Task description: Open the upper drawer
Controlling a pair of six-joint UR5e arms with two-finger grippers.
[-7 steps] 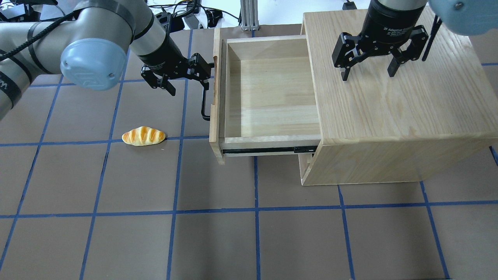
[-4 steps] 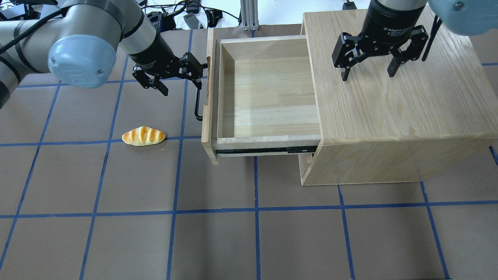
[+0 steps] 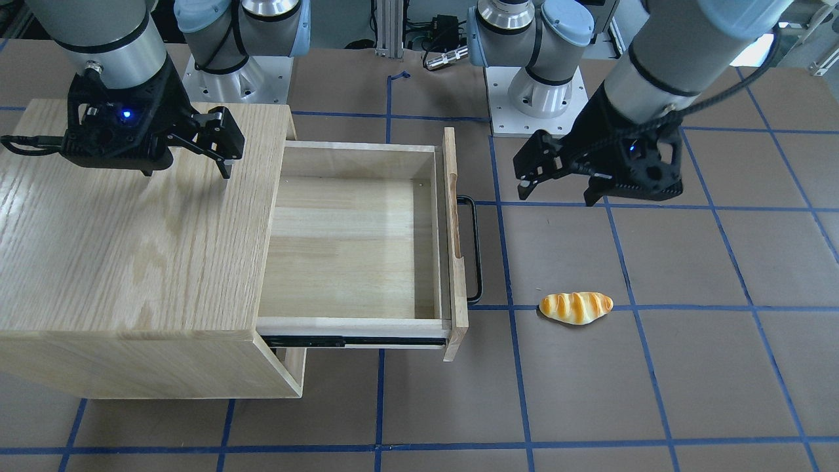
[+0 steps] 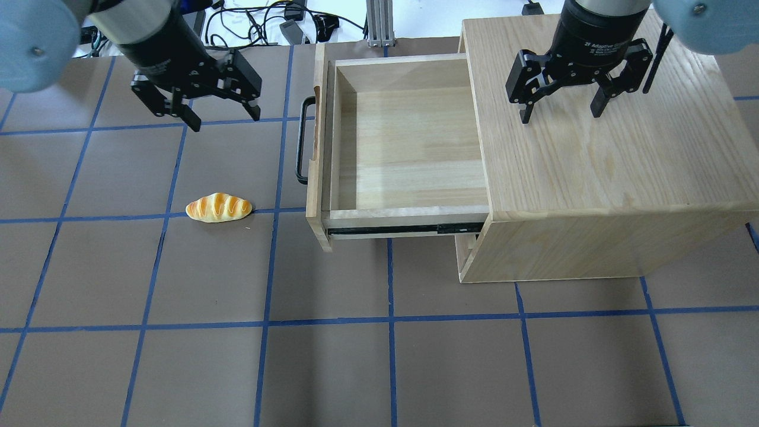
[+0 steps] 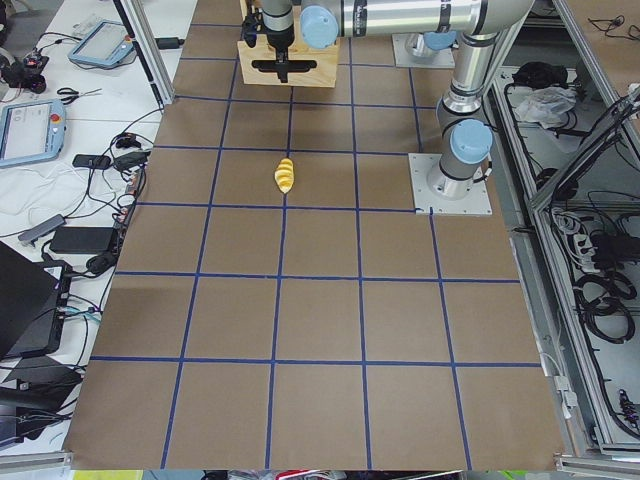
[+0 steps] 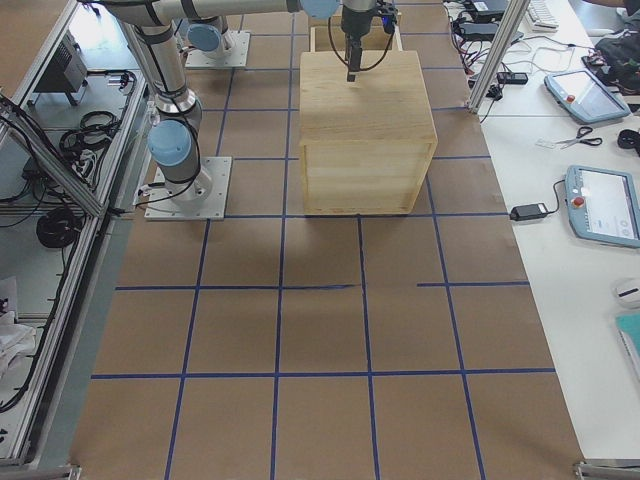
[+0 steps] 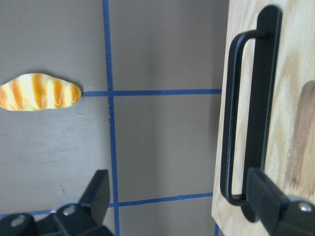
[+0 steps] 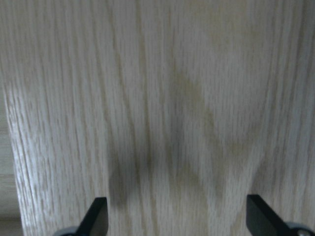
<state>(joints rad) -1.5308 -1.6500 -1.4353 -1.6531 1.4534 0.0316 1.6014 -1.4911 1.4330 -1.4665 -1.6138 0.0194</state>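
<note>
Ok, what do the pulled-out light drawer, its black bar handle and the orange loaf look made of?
Light-oak upper drawer: pale wood, visible grain, matte. Black bar handle: probably painted metal, thin, smooth. Orange striped loaf: likely plastic or foam toy bread, glossy.

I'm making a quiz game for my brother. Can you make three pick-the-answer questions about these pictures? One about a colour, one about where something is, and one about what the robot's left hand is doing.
1. What colour is the drawer handle?
A) red B) black C) white

2. Where is the bread?
A) in the drawer B) hanging on the handle C) on the table

3. What is the left hand doing?
A) open, holding nothing B) shut on the handle C) shut on the bread

Answers:
1 B: the bar on the drawer front is black.
2 C: it lies on the brown table, apart from the drawer.
3 A: its fingers are spread, with only table showing between them.
</note>
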